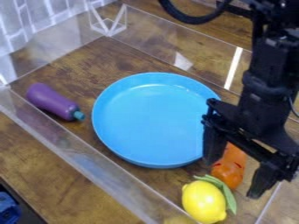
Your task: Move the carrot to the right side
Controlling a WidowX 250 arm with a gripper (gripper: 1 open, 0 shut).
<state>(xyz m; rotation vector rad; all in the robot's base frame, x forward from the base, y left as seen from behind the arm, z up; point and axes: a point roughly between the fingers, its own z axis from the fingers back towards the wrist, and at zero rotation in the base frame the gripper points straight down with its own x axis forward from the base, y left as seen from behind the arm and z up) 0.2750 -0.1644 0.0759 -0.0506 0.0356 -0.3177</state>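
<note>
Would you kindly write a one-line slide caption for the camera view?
Open gripper straddles the carrot between blue plate and lemon; eggplant lies left.

carrot (232,166) – orange | plate (152,118) – blue | eggplant (52,99) – purple | lemon (204,202) – yellow | pincer (243,165) – black

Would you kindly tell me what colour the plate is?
The plate is bright blue, plain and unpatterned, seen clearly in the camera view.

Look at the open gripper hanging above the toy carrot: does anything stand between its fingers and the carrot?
Nothing visible does. The gripper hangs with jaws open directly over the carrot, one finger on each side of it. The blue plate lies just to the carrot's left and the lemon just in front, both close but not in between.
</note>
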